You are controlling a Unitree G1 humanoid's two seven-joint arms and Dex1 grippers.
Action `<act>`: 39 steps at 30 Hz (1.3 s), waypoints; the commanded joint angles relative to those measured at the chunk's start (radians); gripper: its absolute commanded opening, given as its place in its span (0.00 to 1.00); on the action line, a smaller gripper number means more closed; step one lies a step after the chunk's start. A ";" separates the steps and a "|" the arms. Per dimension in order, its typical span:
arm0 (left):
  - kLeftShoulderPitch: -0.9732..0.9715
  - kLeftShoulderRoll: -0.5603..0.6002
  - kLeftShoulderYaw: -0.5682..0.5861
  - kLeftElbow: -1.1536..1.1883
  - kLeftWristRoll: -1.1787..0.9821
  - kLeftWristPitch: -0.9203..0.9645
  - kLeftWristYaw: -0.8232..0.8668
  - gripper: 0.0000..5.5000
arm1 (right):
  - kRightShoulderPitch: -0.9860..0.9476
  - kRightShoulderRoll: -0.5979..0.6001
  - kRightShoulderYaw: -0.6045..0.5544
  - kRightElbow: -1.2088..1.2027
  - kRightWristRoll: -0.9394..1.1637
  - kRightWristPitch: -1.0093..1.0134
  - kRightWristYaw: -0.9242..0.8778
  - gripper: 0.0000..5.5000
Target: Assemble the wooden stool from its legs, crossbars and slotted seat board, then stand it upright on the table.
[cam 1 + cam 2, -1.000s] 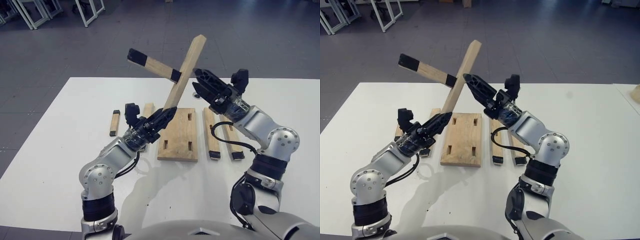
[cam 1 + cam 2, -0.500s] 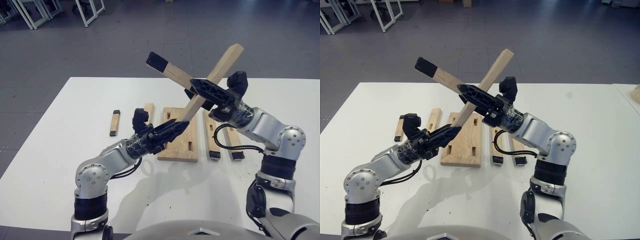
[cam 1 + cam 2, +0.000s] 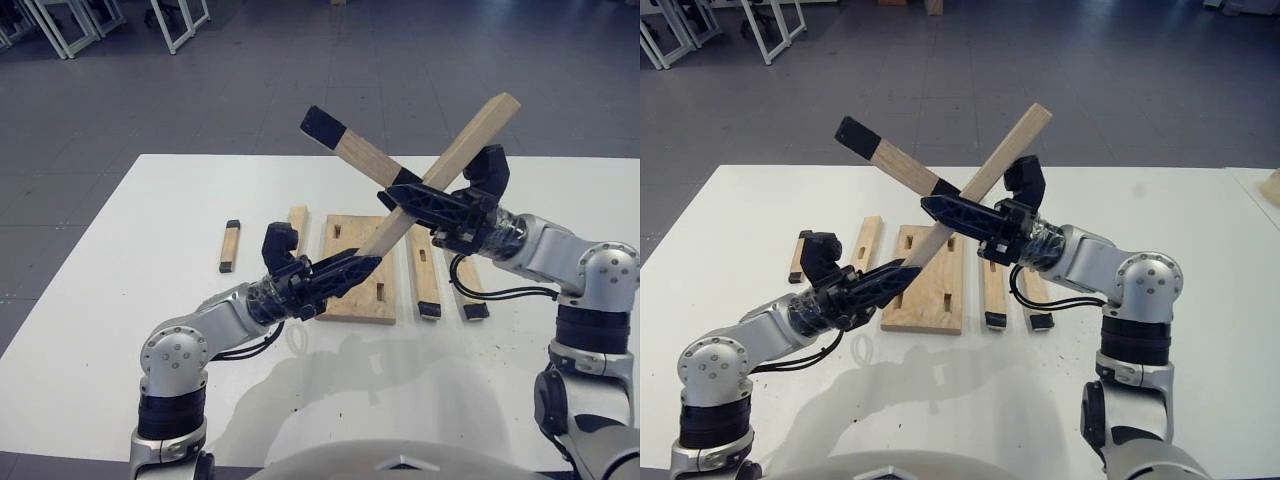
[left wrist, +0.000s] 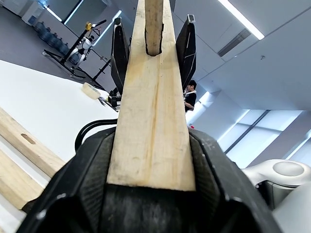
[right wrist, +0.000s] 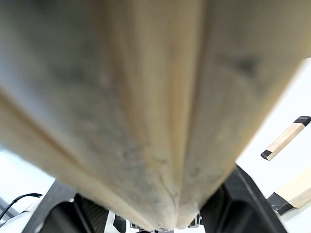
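Observation:
My left gripper (image 3: 362, 266) is shut on the lower end of a long plain wooden leg (image 3: 455, 150), which slants up to the right above the table. A black-tipped crossbar (image 3: 352, 152) crosses this leg and enters its slot (image 4: 154, 30). My right gripper (image 3: 397, 196) points left and is shut on the leg right at the crossing. The slotted seat board (image 3: 345, 302) lies flat beneath them, partly hidden by the left gripper. In the left wrist view the right gripper's fingers (image 4: 118, 54) stand on either side of the leg.
Two more legs (image 3: 423, 272) (image 3: 466, 292) lie to the right of the board. A short black-tipped crossbar (image 3: 229, 246) and another wooden piece (image 3: 297, 219) lie to its left. The white table (image 3: 120, 300) has free room at the front and left.
The crossed leg and crossbar have swung to the right and leaned over. My left gripper has slid right over the board. My right gripper has turned to point left.

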 commanded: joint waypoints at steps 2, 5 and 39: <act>0.028 0.044 0.049 0.006 -0.087 -0.004 0.067 0.49 | -0.020 0.002 0.007 -0.034 0.015 -0.027 0.082 0.38; 0.026 0.089 0.106 0.030 -0.174 -0.012 0.074 0.59 | -0.002 -0.010 0.004 -0.029 -0.014 -0.051 0.091 0.38; -0.059 0.740 -0.737 -0.137 1.373 -0.349 -0.410 0.62 | -0.034 -0.034 0.002 0.118 -0.517 -0.298 0.115 0.37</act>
